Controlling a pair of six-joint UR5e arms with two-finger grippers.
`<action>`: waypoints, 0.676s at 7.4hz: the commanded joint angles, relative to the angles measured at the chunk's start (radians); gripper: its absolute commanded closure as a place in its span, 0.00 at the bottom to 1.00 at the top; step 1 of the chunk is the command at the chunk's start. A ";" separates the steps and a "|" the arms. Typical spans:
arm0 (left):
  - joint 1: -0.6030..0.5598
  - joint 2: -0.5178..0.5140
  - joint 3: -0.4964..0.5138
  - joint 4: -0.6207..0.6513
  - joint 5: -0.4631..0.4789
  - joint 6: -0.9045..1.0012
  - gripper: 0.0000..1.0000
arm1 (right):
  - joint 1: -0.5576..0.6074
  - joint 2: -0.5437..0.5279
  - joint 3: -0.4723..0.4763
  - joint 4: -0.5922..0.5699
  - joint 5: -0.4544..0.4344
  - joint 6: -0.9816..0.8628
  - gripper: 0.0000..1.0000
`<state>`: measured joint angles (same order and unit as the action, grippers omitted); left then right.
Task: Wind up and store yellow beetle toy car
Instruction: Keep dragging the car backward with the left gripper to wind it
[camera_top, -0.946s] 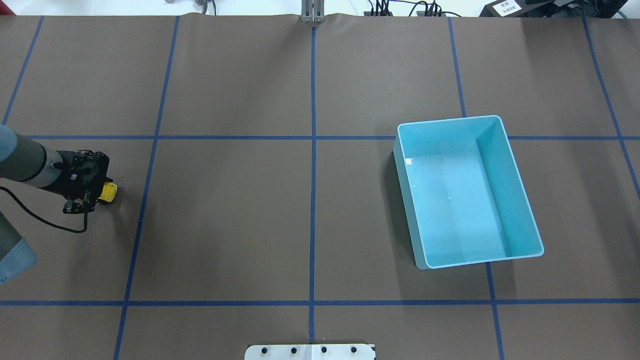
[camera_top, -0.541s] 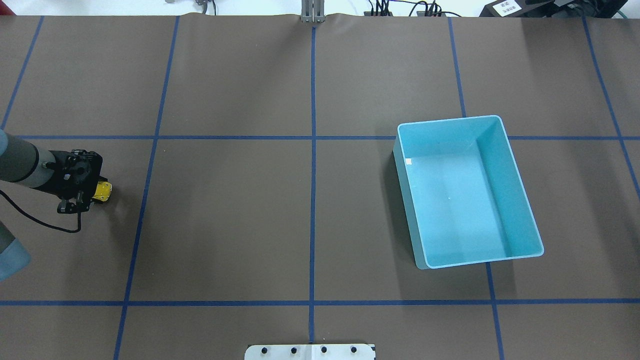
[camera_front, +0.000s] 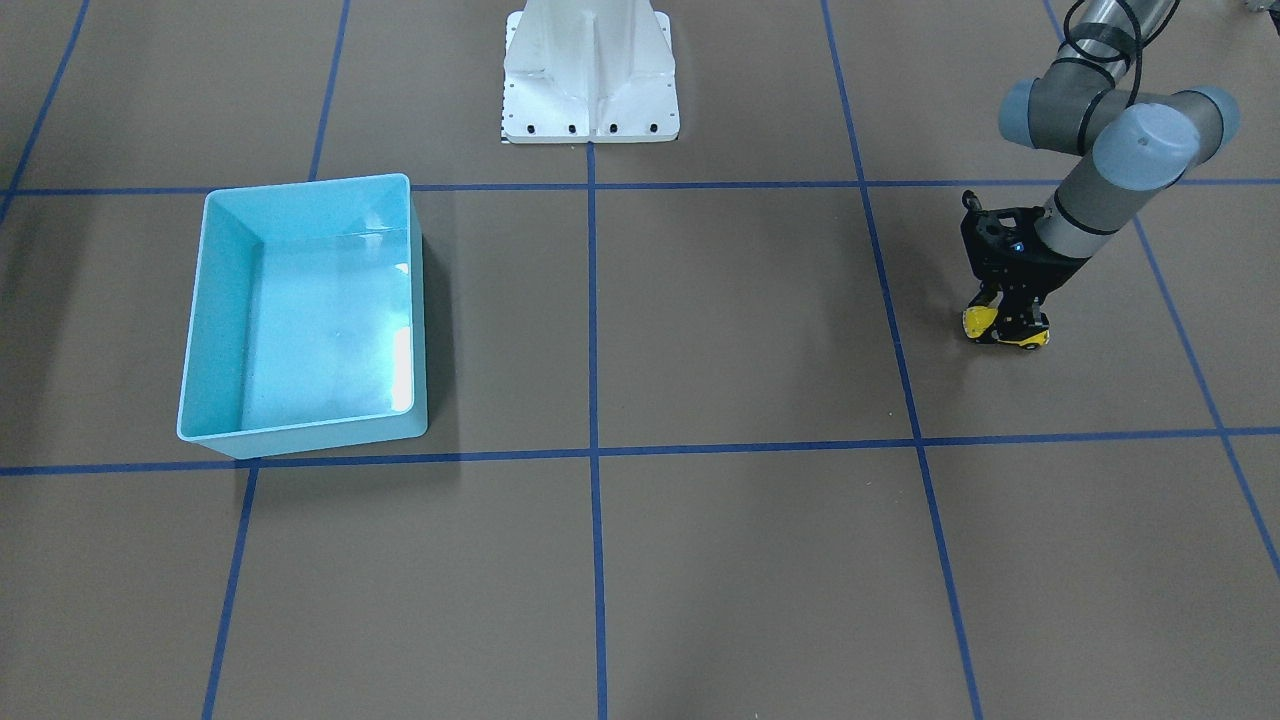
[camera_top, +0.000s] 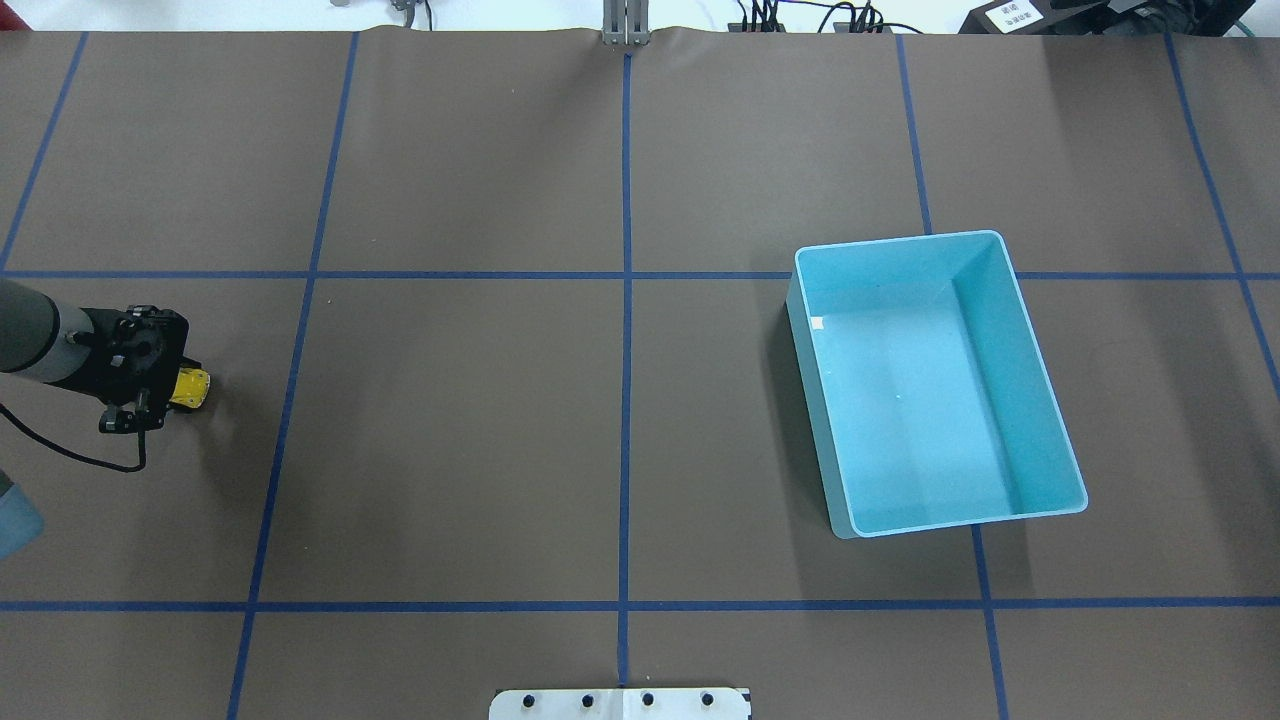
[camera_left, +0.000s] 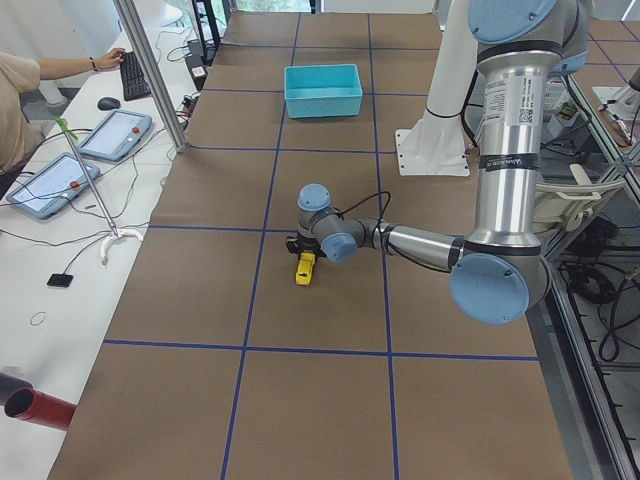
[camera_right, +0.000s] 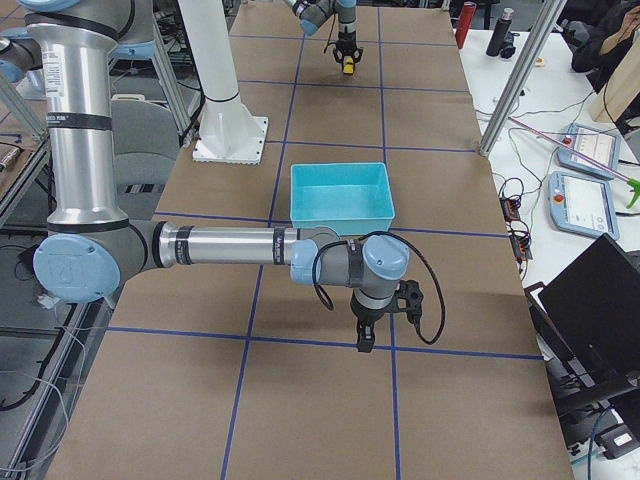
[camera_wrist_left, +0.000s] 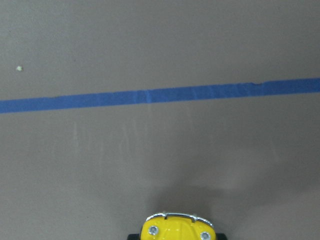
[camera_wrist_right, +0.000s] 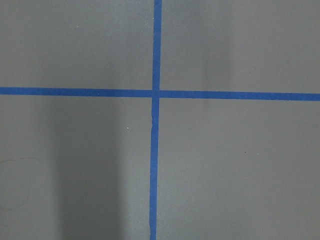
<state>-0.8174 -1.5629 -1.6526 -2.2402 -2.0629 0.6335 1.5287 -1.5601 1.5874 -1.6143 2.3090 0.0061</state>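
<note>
The yellow beetle toy car (camera_top: 192, 388) sits wheels-down on the brown table at the far left of the overhead view. My left gripper (camera_top: 168, 387) comes down over it and is shut on it. The front-facing view shows the left gripper (camera_front: 1006, 322) with its fingers around the car (camera_front: 981, 321). The car's front end shows at the bottom of the left wrist view (camera_wrist_left: 177, 229). It also shows in the exterior left view (camera_left: 304, 268). My right gripper (camera_right: 365, 345) hangs over bare table in the exterior right view only; it is open.
An empty light blue bin (camera_top: 900, 242) stands right of centre, far from the car; it also shows in the front-facing view (camera_front: 195, 330). Blue tape lines (camera_top: 626, 300) grid the table. The white robot base (camera_front: 590, 80) stands at the table's edge.
My left gripper has moved steadily toward the overhead view's left edge, taking the yellow car with it along the table. The bin has not moved.
</note>
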 joint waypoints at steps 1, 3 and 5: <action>-0.005 0.009 0.016 -0.038 0.000 0.000 0.90 | -0.001 0.002 -0.003 -0.001 0.000 0.000 0.00; -0.008 0.012 0.023 -0.047 0.000 0.000 0.90 | -0.001 0.003 -0.003 -0.001 -0.002 0.000 0.00; -0.009 0.012 0.024 -0.047 0.000 0.000 0.90 | -0.001 0.003 -0.001 0.001 0.000 -0.002 0.00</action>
<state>-0.8253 -1.5513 -1.6302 -2.2862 -2.0632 0.6342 1.5283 -1.5571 1.5858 -1.6142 2.3081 0.0053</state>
